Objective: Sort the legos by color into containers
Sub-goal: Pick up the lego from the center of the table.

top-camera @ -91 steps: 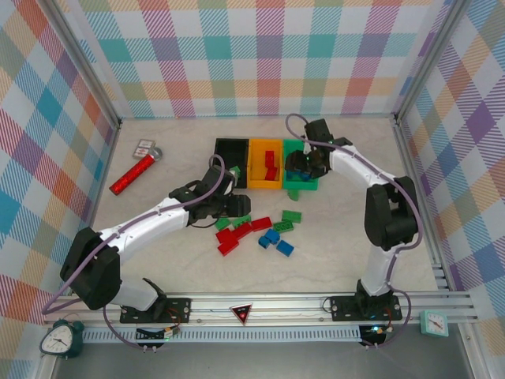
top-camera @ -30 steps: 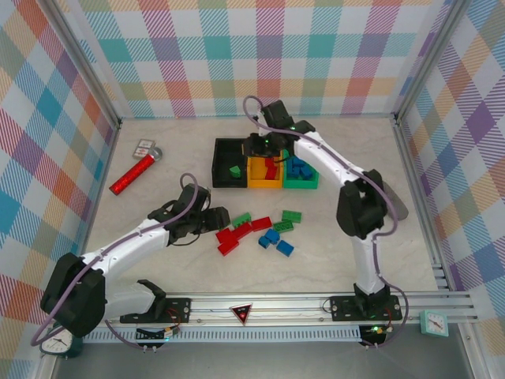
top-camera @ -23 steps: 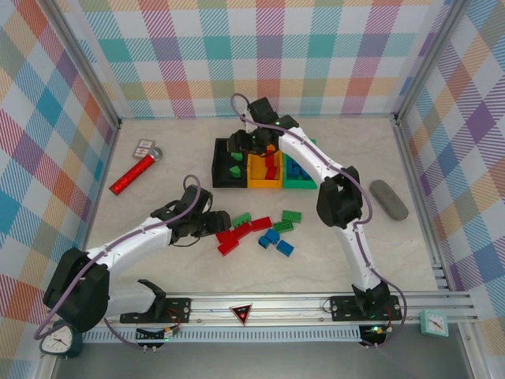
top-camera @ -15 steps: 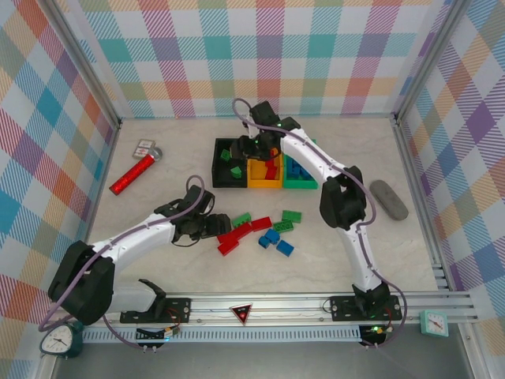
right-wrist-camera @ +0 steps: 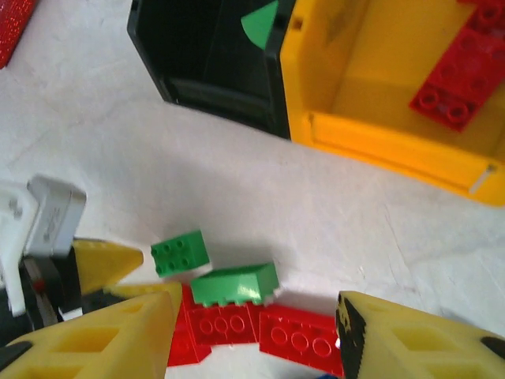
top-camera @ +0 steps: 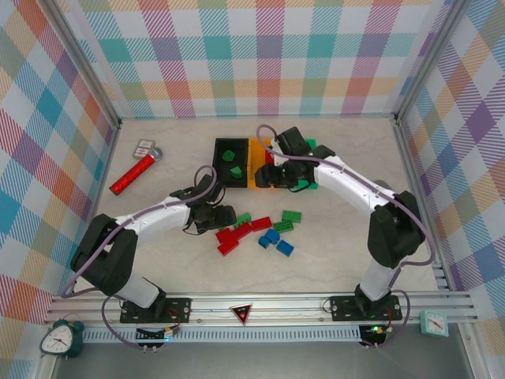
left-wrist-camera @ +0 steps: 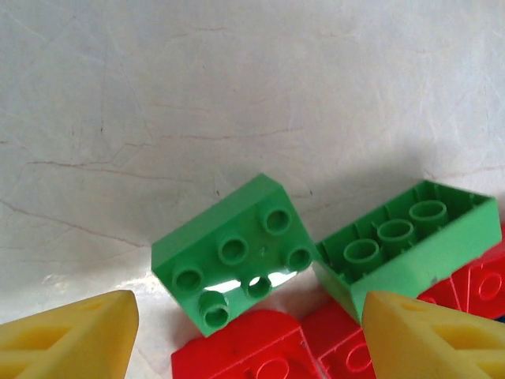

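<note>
Right arm [top-camera: 347, 175] back from black bin [top-camera: 218, 164]; pale, perhaps marbled tabletop [top-camera: 339, 237], plaid walls [top-camera: 237, 63]; both jaws apart.

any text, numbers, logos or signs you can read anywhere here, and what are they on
No text reads clearly.
Red triangle sign on the front rail: symbol too small to read.
Alarm clock, near left corner: dial numerals too small.
Teal clock, near right corner: face too small.
Small card beside the red glittery cylinder: print blurred.
Green brick: no lettering legible on its studs.
</note>
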Controlling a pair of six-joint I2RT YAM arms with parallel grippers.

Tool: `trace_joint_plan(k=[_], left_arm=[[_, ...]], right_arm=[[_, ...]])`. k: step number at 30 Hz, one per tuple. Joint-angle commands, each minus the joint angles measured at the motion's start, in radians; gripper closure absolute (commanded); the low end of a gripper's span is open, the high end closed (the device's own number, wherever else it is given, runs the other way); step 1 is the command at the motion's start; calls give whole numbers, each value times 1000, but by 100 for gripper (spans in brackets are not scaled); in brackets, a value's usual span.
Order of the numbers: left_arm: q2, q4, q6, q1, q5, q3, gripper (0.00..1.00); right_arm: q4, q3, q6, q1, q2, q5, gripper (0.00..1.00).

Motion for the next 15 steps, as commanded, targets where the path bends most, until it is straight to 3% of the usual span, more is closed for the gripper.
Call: trace_joint_plan(k=[1,3,8,15], left_arm=[[45,-56,-97,8,-14,45,26],[64,-60,-154,7,-13,53,27],[98,-172,-332,-4,-152,96,29],[167,-180,-394,-28,-126,154,31]], right_arm=[[65,-90,20,8,-50,14,42],[89,-135,29,8,-72,19,42],[120,-196,35,8,-95,5,42],[121,-241,15,7,-126,23,42]])
